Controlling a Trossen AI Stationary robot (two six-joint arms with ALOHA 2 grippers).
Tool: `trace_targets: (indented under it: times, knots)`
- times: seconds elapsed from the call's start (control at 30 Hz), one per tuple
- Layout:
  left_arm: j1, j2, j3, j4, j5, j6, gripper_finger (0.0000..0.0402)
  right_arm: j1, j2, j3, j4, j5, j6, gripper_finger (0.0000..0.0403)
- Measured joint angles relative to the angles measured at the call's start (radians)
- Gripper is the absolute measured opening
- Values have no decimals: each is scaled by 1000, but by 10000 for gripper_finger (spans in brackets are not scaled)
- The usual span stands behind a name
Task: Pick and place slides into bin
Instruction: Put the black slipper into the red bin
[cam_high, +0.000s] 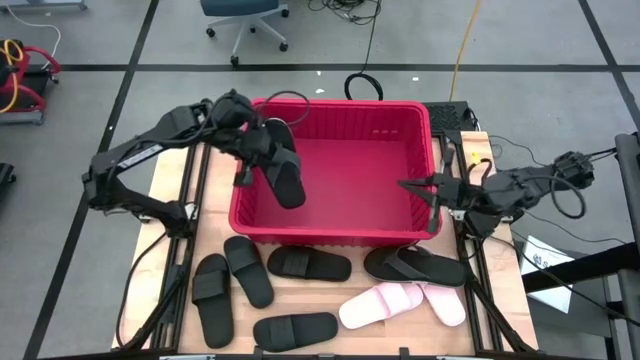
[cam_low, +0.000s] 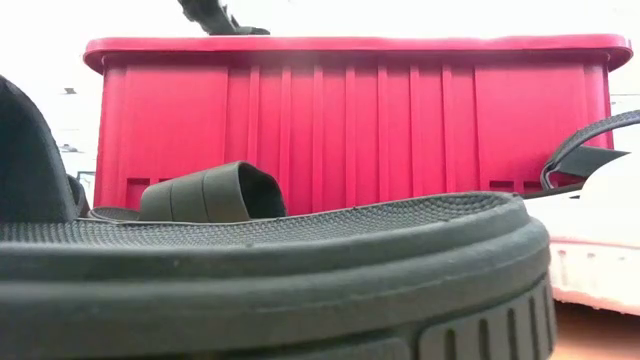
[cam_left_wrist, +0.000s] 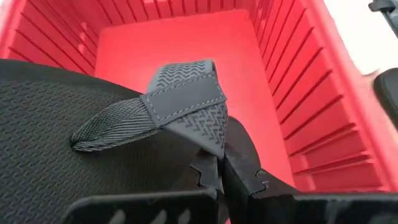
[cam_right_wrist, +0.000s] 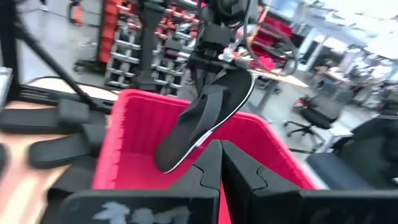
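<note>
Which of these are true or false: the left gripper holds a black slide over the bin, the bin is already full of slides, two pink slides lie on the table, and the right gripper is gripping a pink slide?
1. The left gripper holds a black slide over the bin. True.
2. The bin is already full of slides. False: its red floor is bare.
3. Two pink slides lie on the table. True, in front of the bin.
4. The right gripper is gripping a pink slide. False: it is shut on nothing, at the bin's right wall.
</note>
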Motion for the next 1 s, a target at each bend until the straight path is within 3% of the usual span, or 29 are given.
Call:
trace_targets:
  times: [0.3,0.6,1.0]
  knots:
    - [95,137,0,-66,102,28,0,-186,1,-123,264,-4,-154,0]
    - [107,255,0,-132,130,80,0,-374,0,-162,269,-21,-128,0]
    - [142,368,-3,-130,178,136,0,-636,22,-162,255,-381,7,0]
